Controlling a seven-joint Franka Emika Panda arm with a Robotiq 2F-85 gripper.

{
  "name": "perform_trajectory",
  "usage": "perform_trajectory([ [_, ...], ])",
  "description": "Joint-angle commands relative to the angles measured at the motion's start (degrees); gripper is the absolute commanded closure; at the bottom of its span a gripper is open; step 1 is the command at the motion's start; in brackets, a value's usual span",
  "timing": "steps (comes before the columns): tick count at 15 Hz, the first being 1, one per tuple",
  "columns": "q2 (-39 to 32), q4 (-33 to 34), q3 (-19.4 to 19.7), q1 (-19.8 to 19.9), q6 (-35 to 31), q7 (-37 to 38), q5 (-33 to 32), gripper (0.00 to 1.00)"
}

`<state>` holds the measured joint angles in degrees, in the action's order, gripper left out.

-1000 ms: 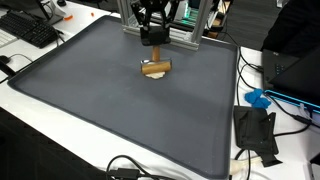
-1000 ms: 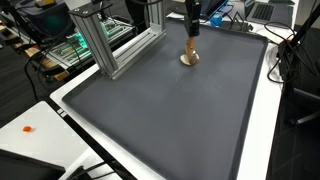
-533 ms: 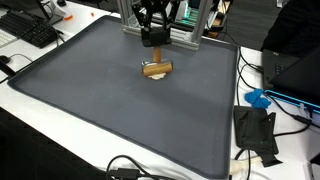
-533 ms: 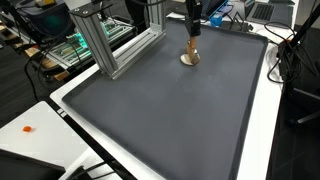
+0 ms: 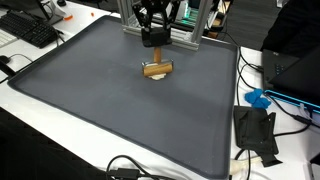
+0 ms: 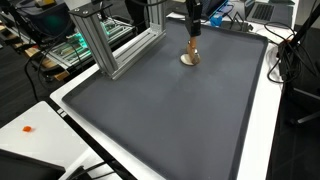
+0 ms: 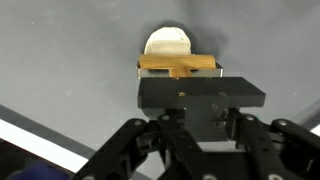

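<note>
Dark grey matting (image 5: 90, 100) is seen unchanged over the last second, but the work is judged under way, the gripper (image 5: 152, 38) having shifted slightly. The wooden block (image 5: 155, 68), laid on a pale disc (image 5: 155, 77), is found at twelve o'clock just beyond the gripper, seemingly apart from it; whether the jaws are parted cannot be told.

Exterior views: bright, even room light is falling from above. The dark surface (image 5: 100, 110) is giving off a soft sheen without hard glare, and shadows are lying short and faint. Both pictures are showing small and slightly soft, with fine detail blurring toward the far edges.

Wrist view: the claw (image 7: 200, 118) is sitting dark and out of focus in the foreground. The pale disc (image 7: 168, 42) is burning out to near white. A bright strip (image 7: 30, 135) is glaring at lower left.
</note>
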<state>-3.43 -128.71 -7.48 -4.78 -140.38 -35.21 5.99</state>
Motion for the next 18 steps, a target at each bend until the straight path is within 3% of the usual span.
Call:
perform_trajectory([
  [1, -4.01, -2.49, -1.53, -1.21, -2.40, -1.68, 4.27, 0.78],
  [8, -4.22, -2.74, -1.67, -1.19, -3.67, -1.24, 5.46, 0.78],
  [12, -3.55, -2.36, -0.37, -0.93, 0.89, 3.27, -3.01, 0.78],
  [18, -2.75, -2.36, -0.15, -1.39, 4.30, 8.30, -9.21, 0.78],
])
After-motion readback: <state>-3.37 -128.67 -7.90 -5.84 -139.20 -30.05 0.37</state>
